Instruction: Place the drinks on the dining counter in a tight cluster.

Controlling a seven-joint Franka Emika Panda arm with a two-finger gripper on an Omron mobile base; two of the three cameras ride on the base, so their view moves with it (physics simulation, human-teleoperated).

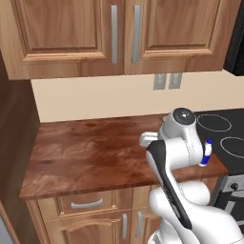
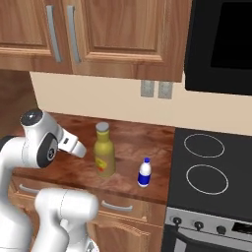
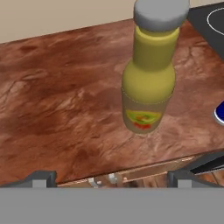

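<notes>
Two drinks stand on a wood worktop point(image 2: 132, 140) backed by a beige wall. The taller olive-yellow bottle point(image 2: 105, 150) with a grey cap and a yellow-red label is upright, and it looms close ahead in the hand view point(image 3: 148, 78). To its right, near the front edge, is a small white bottle point(image 2: 144, 173) with a blue cap, half hidden behind my arm in the left base view point(image 1: 206, 153). My gripper point(image 3: 111, 178) is open, empty, and a short way in front of the olive bottle, just off the worktop's front edge. The dining counter is out of view.
A black cooktop point(image 2: 206, 170) with ring burners adjoins the worktop on the right, with a dark microwave point(image 2: 221, 44) above it. Wood upper cabinets point(image 1: 114, 33) hang over the worktop. Drawers point(image 1: 88, 204) sit below. The worktop's left half point(image 1: 81, 152) is bare.
</notes>
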